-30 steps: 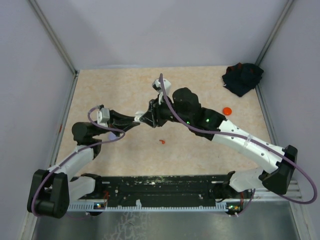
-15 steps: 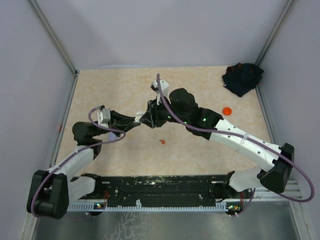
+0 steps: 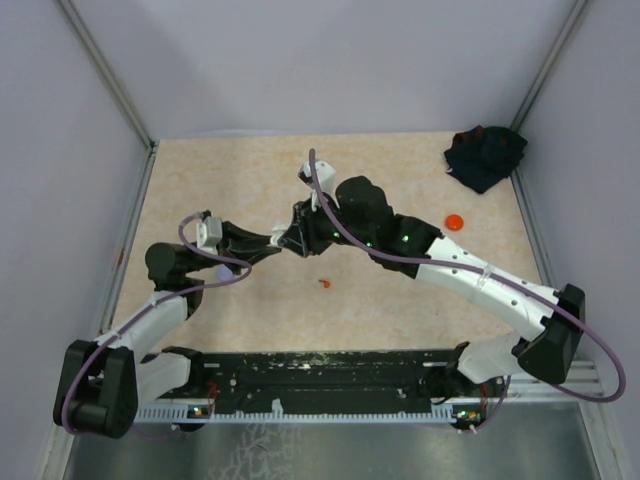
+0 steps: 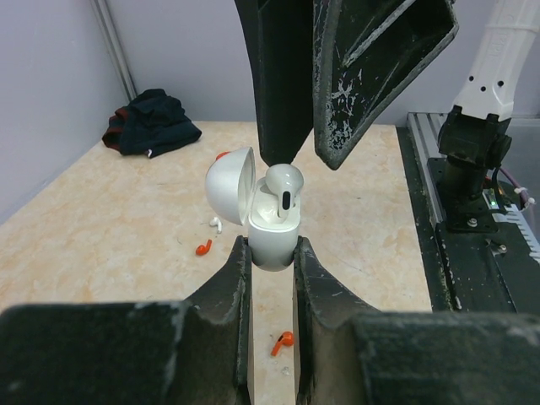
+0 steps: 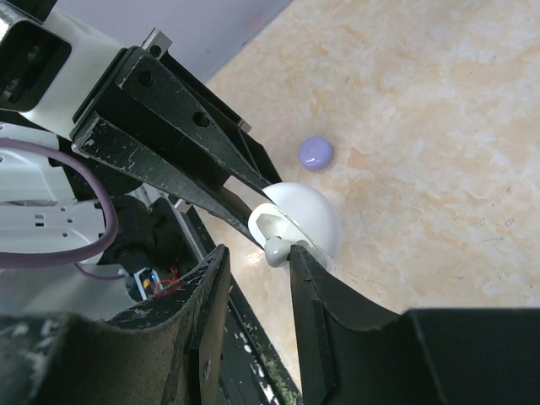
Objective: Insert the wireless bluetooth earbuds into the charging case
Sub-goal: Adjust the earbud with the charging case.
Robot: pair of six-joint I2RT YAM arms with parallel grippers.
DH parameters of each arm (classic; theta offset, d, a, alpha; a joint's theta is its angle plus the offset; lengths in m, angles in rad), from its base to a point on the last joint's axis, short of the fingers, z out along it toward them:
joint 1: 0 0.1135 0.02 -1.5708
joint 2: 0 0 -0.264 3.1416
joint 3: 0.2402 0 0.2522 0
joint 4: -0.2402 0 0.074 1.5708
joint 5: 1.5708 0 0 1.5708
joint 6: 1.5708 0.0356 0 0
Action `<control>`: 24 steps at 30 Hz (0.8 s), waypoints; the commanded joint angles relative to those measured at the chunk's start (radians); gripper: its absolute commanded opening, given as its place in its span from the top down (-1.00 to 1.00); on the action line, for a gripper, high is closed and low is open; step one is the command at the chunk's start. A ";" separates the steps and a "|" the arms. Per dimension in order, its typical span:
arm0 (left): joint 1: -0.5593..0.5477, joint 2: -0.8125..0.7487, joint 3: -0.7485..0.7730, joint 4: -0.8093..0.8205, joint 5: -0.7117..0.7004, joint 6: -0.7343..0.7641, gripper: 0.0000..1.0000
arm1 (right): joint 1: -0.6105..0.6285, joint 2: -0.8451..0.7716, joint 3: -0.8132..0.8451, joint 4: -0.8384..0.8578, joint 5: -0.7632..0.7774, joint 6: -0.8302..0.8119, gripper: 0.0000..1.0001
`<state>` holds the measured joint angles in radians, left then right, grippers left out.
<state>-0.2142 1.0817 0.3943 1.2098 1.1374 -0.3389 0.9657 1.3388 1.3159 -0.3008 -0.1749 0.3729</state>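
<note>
in the top view the left gripper [image 3: 279,240] comes in from the left and meets the right gripper [image 3: 297,237] over the middle of the table [image 3: 200,180]. the left wrist view shows the left gripper's fingers [image 4: 232,278] pressed against both sides of a white charging case [image 4: 272,243], pinching it and holding it upright above the tabletop. its lid [image 4: 229,184] is swung open to the left. a white earbud [image 4: 284,187] stands in the case with its head poking above the rim. it sits directly under one fingertip of the right gripper, which hangs above it, and i cannot tell whether the two touch. the right wrist view shows that gripper's fingers [image 5: 297,261] spread, with the earbud in the gap, close against one of them. a lavender disc [image 5: 316,153] lies on the table beyond the case. a red earbud [image 3: 324,284] lies on the table near the arms, below the two grippers. further right are an orange disc [image 3: 454,221] and, in the far right corner, a dark cloth [image 3: 485,155].
</note>
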 commanded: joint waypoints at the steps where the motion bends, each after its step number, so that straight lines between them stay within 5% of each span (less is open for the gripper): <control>1: -0.018 -0.003 0.033 0.025 0.038 -0.002 1.00 | 0.008 0.030 0.056 0.011 -0.053 -0.023 0.31; 24: -0.031 0.101 0.028 0.376 0.145 -0.255 1.00 | 0.008 0.099 0.143 -0.103 -0.169 -0.168 0.33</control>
<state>-0.2359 1.1637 0.3943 1.3964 1.2510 -0.5060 0.9680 1.4178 1.4105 -0.3779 -0.3218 0.2523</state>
